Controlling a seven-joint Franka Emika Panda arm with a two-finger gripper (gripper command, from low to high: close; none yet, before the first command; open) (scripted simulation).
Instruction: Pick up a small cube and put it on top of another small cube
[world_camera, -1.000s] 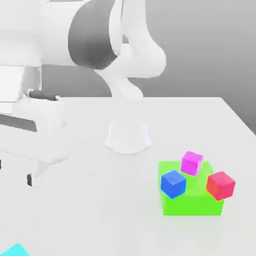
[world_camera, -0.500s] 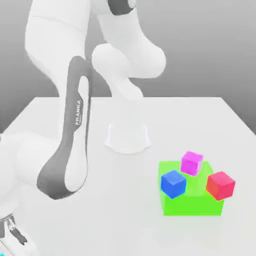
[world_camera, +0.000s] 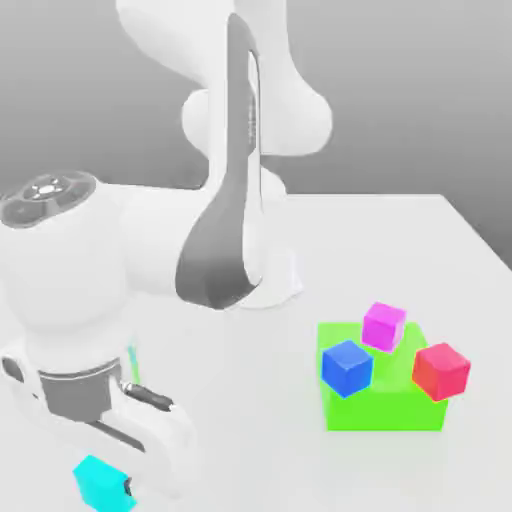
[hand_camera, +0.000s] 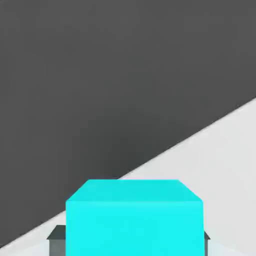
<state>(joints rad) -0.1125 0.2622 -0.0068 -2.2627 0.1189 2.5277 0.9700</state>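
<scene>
One small cyan cube (world_camera: 100, 482) sits between the two fingers of the gripper (world_camera: 112, 487), at about seven o'clock in the exterior view, close to the near table (world_camera: 250, 440) edge. The fingers are squeezed tight on its sides. In the hand view the cyan cube (hand_camera: 135, 220) has a dark finger (hand_camera: 57, 240) against its side. Over at four o'clock a green block (world_camera: 385, 405) holds a blue cube (world_camera: 347, 368), a magenta cube (world_camera: 384, 326) and the small red cube (world_camera: 440, 370).
</scene>
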